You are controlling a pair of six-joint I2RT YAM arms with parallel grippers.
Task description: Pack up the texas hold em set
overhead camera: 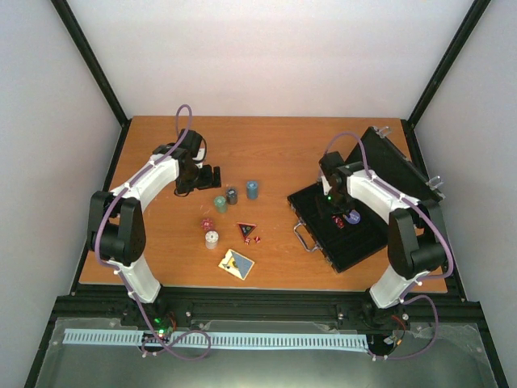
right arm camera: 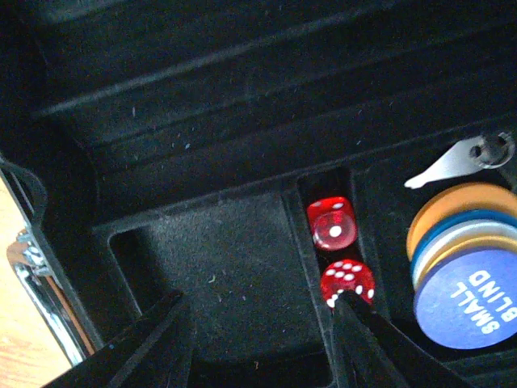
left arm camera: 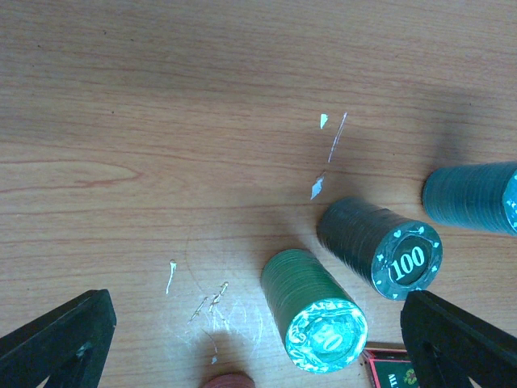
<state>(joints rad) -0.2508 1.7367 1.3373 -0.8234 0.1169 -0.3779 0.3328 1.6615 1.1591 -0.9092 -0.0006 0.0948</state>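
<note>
we are mid-pack: the briefcase [overhead camera: 355, 242] lies open at the right of the table [overhead camera: 161, 250], its lid [overhead camera: 396, 166] propped up behind, and two red dice [right arm camera: 333, 224] sit end to end in its narrow slot, beside a pile of discs topped by the small blind disc [right arm camera: 468, 301]. the right gripper [right arm camera: 257, 311] hangs low inside the case, jaws part-way apart with only bare felt between them. one finger tip seems to touch the nearer die, so we judge it best to lift straight up, not sideways, lest the die hop out. the left gripper [left arm camera: 258, 323] is spread wide and holds nothing, hovering over the loose chips. the green stack [left arm camera: 311, 311] lies nearest its centre, the black 100 stack [left arm camera: 380, 242] just beside that, the blue stack [left arm camera: 472, 198] further off. to take the green one cleanly we should centre on it, keep both fingers off the black stack, go low and squeeze near the base so the column does not shear. a white stack [overhead camera: 212, 238], loose red pieces [overhead camera: 206, 224] and the card deck [overhead camera: 237, 263] wait nearer the arms. the table is wood-grain laminate, scuffed with pale flecks, likely smooth enough for chips to slide. white walls [overhead camera: 266, 56] and a black frame [overhead camera: 97, 73] close it in.
</note>
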